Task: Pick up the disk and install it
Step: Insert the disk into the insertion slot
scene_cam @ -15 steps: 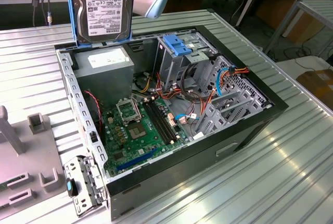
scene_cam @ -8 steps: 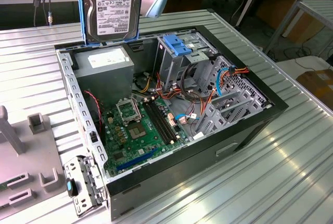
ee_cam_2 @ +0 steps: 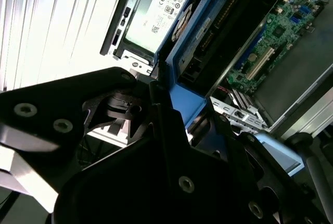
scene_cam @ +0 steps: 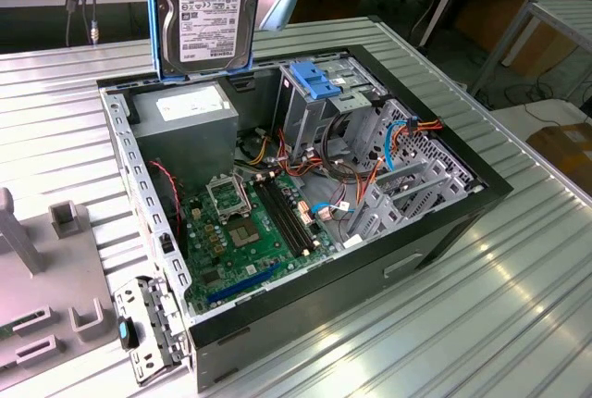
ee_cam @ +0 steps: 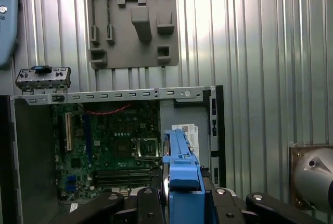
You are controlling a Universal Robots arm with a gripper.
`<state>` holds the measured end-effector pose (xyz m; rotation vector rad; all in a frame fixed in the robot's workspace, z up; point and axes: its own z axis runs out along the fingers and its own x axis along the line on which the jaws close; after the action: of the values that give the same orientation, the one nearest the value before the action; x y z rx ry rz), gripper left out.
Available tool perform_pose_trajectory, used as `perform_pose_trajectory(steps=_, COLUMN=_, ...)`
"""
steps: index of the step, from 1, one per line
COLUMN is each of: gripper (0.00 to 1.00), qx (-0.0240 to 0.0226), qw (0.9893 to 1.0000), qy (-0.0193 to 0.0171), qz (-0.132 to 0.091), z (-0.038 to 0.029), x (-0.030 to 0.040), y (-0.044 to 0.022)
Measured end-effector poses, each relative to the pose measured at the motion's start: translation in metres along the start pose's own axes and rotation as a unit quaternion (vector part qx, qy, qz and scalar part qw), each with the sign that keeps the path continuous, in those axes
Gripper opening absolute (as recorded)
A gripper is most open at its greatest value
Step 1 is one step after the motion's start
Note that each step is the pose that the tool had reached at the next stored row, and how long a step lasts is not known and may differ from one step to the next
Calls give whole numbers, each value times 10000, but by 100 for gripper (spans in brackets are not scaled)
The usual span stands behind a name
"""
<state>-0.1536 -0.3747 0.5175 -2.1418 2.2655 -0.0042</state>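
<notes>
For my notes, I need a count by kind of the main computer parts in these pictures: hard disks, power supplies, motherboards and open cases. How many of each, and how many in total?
disk, held in the claw above the case: 1
power supply: 1
motherboard: 1
open case: 1
Total: 4

Matte black angular fingers [ee_cam_2: 169, 130] on black plates [ee_cam_2: 47, 130] with round silver screws [ee_cam_2: 186, 184]

Exterior view: bright light, soft shadow inside PC case [scene_cam: 421, 241]. Second wrist view: table [ee_cam_2: 47, 21] blown out w/ glare, disk [ee_cam_2: 237, 28] underside dark.
</notes>
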Motion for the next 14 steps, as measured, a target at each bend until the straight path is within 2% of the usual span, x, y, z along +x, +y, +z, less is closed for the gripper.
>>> perform_pose_trajectory(steps=6, gripper=37, qx=0, qw=10000, qy=0, qz=0, z=0, x=1, y=-5)
perform_pose_trajectory(steps=9, gripper=37, qx=0, qw=10000, qy=0, qz=0, z=0, x=27, y=-10)
perform_pose_trajectory(steps=11, gripper=37, qx=0, qw=10000, qy=0, qz=0, z=7, x=115, y=-15)
perform_pose_trajectory(steps=12, gripper=37, qx=1, qw=10000, qy=0, qz=0, z=17, x=207, y=-22)
perform_pose_trajectory(steps=14, gripper=37, qx=74, qw=10000, qy=-13, qz=11, z=29, x=228, y=-33)
